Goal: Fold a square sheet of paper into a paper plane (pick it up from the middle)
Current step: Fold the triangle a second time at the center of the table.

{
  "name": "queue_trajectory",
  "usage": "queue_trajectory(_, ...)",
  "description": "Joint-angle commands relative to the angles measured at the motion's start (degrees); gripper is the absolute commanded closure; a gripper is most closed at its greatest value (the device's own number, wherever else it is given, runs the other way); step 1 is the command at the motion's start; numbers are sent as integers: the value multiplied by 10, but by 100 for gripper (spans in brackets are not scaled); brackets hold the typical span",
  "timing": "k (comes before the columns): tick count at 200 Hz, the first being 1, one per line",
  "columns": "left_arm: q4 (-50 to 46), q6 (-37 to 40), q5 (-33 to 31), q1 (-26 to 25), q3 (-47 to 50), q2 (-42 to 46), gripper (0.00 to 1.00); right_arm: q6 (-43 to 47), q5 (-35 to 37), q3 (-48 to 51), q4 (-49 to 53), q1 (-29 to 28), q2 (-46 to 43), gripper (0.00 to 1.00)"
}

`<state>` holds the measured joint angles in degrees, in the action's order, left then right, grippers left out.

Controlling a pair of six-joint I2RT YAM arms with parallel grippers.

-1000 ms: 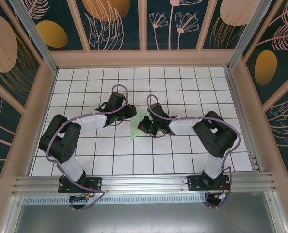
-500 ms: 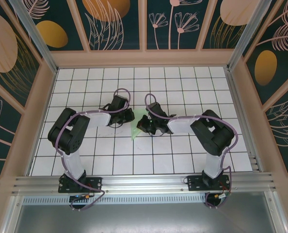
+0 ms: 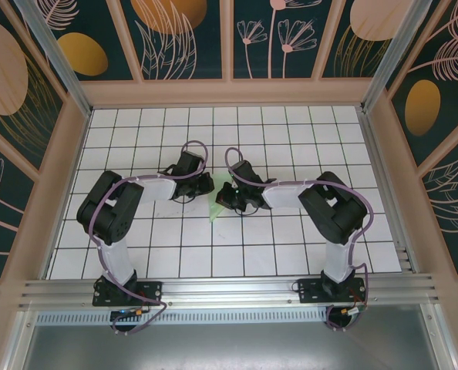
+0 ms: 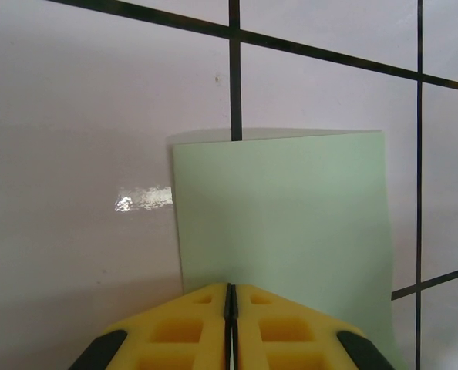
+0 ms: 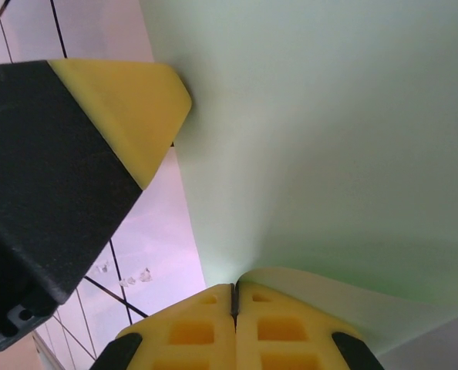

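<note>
Top external: one paper sheet (image 3: 214, 211), two end effectors (image 3: 207, 185) (image 3: 221, 199)

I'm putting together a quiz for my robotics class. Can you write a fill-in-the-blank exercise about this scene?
1. The paper is pale ____.
2. The left pincer is ____, not open, at the paper's edge.
3. The right pincer is shut on a fold of the ____.
4. The white table has ____ grid lines.

Missing words: green; shut; paper; black.
</note>
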<state>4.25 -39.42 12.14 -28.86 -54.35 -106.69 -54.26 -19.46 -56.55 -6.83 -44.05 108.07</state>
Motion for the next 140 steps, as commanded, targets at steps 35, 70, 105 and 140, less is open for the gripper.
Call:
queue_trajectory(35, -13, 10, 16, 2, -10, -16, 87, 29, -4, -23, 23, -5, 15, 98)
queue_trajectory(70, -12, 9, 17, 2, -9, -17, 87, 31, -6, -26, 23, -6, 20, 98)
queue_trajectory(105, -10, 9, 21, 2, -9, -17, 86, 39, -8, -30, 28, -6, 23, 98)
queue_trajectory(140, -9, 10, 25, 2, -9, -19, 86, 61, -14, -39, 44, -9, 27, 98)
